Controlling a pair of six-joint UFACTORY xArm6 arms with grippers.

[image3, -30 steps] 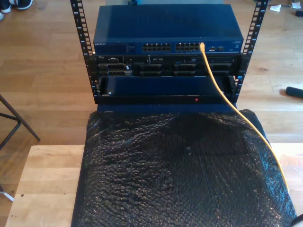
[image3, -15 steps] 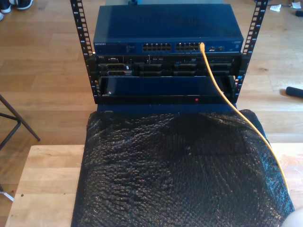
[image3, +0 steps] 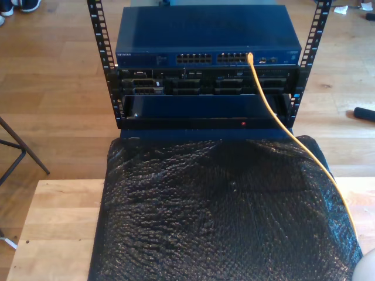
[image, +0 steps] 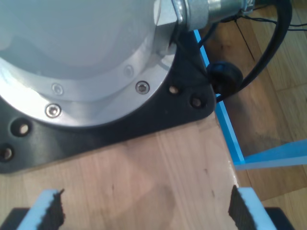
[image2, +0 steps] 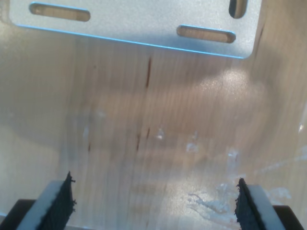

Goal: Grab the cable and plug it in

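While plugged, cable (image3: 293, 137) diagonal, plug rackward.

The only lettering stood on the blue network switch (image3: 208, 41) atop the rack: a small white brand word at the exterior view's left end of its front panel, too blurred to read with certainty. Nothing else bore legible text.

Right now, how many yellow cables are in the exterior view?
1. The cable is plugged into the blue switch at the top of the rack, then runs down over the black sheet toward the exterior view's lower right. More may be hidden.
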